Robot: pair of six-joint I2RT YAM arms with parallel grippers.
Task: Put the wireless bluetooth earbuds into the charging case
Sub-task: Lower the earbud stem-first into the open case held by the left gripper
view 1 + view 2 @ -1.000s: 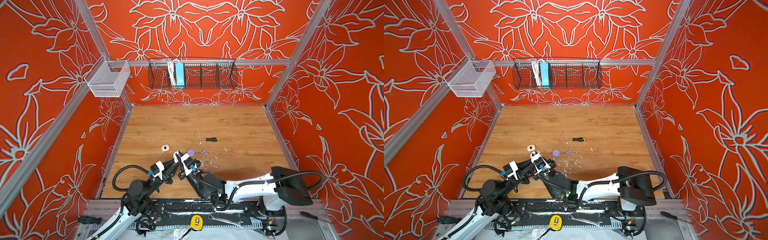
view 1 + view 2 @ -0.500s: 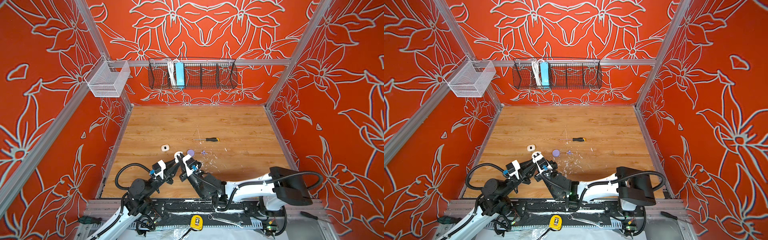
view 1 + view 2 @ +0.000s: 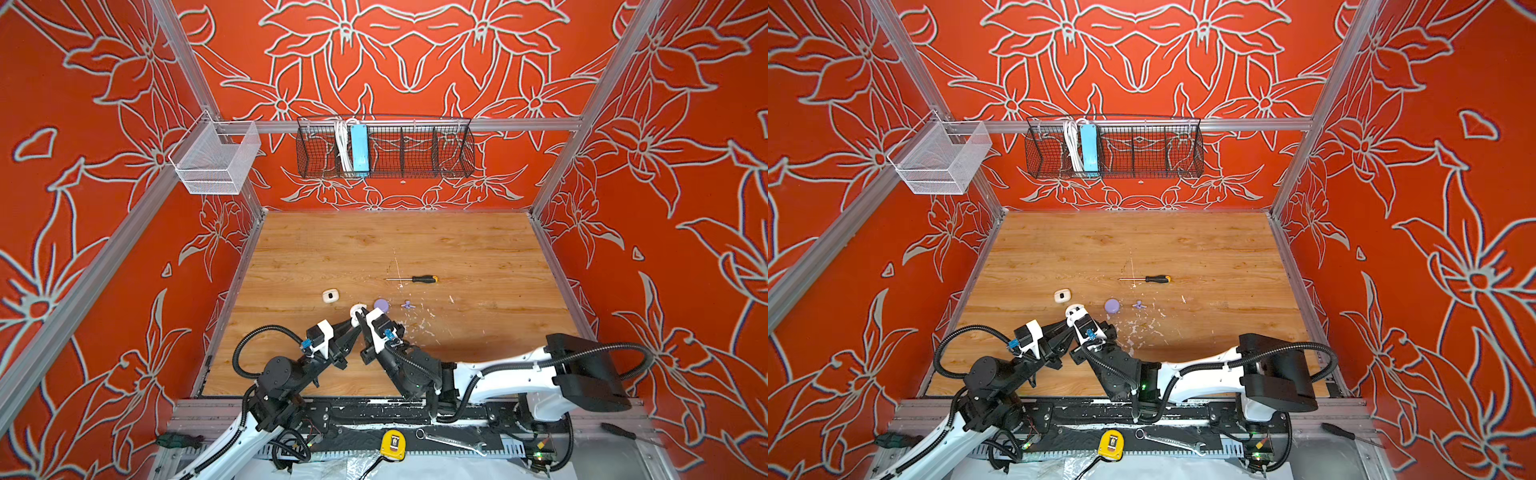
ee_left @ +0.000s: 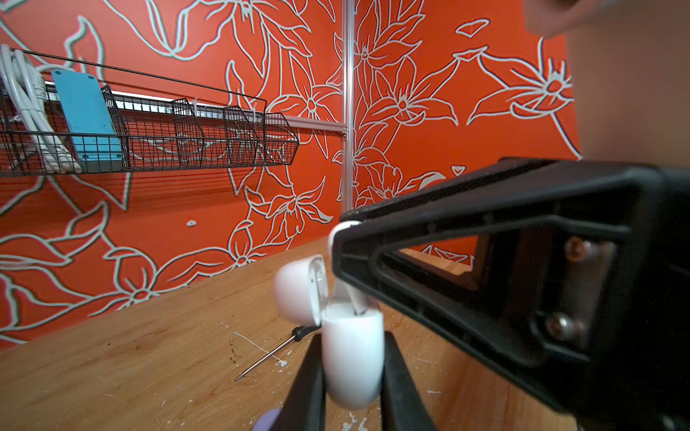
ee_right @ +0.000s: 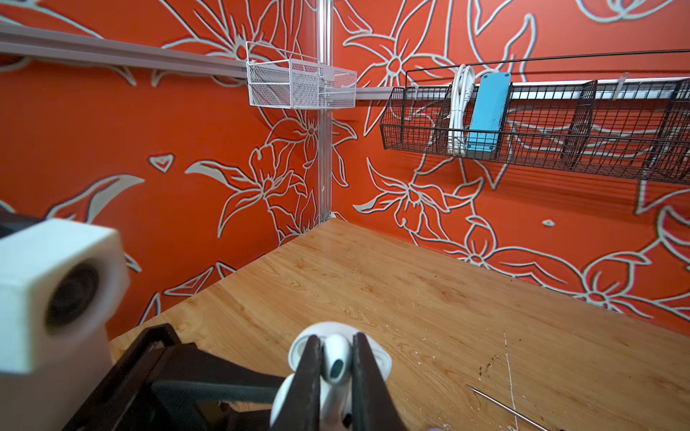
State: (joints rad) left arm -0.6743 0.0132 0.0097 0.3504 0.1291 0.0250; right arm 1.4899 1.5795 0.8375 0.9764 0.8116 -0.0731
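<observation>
Clock set on the table [image 3: 478, 249] in a top view: 6 toward the robot base, 12 toward the back wall.

- 6 o'clock, on the base rail: yellow tape measure [image 3: 392, 444], wrench [image 3: 451, 441].
- Just off table centre, toward 8 o'clock, the two arms meet tip to tip.
- Left gripper [image 4: 351, 339]: jaws clamped on the sides of the white charging case [image 4: 353, 365]. The case is upright, its lid [image 4: 298, 291] swung open.
- Right gripper [image 5: 336, 347]: jaws pinched narrow on the white earbud [image 5: 336, 364]. The earbud sits directly over the case with its stem reaching the open mouth; whether it is seated, cannot tell.
- Lilac case [image 3: 381, 305]: on the wood just beside the held case, at its 3 o'clock.
- Lilac earbuds [image 3: 408, 305]: near, further along at 3; too small to count.
- Small white case [image 3: 330, 296]: at 10 o'clock of the held case, apart from it.
- Screwdriver [image 3: 415, 279]: lying flat toward 1 o'clock.
- 12 o'clock, back wall: black wire basket [image 3: 415, 166] with a blue power strip [image 3: 359, 147].
- 10 o'clock corner: white mesh basket [image 3: 216, 166].
</observation>
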